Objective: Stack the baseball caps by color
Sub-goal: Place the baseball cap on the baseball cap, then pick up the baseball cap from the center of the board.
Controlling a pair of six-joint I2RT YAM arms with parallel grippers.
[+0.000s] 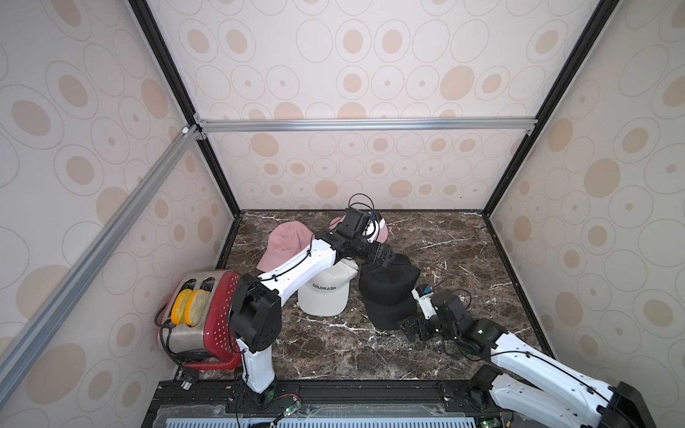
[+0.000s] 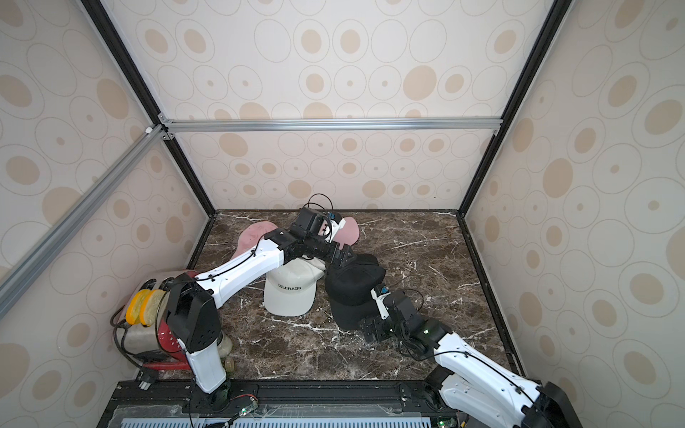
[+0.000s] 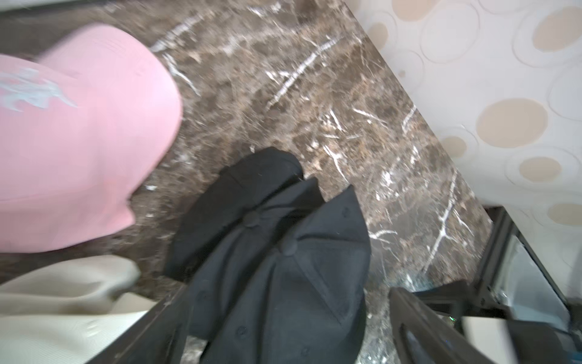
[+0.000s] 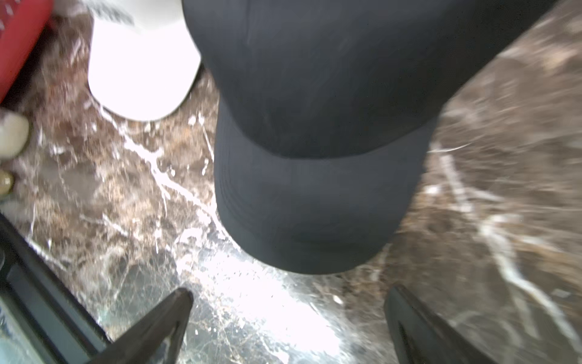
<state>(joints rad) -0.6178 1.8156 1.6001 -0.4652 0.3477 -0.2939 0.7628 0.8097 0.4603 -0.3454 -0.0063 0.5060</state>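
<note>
A pile of black baseball caps point(image 1: 389, 292) point(image 2: 352, 289) lies mid-table, brims toward the front. Beside it on the left sits a white cap lettered COLORADO point(image 1: 322, 296) point(image 2: 291, 294), with another white one tucked behind. One pink cap point(image 1: 283, 244) lies at the back left and a second pink cap point(image 2: 350, 229) behind my left wrist. My left gripper point(image 1: 385, 257) point(image 3: 289, 331) is open, its fingers on either side of the black crowns point(image 3: 277, 252). My right gripper point(image 1: 409, 328) point(image 4: 289, 324) is open just in front of the black brim point(image 4: 302, 205), over bare marble.
A red toaster point(image 1: 207, 318) holding two bread slices point(image 1: 191, 305) stands at the front left, close to the left arm's base. Patterned walls close in the marble table point(image 1: 463, 259) on three sides. A black rail point(image 1: 352, 392) runs along the front edge.
</note>
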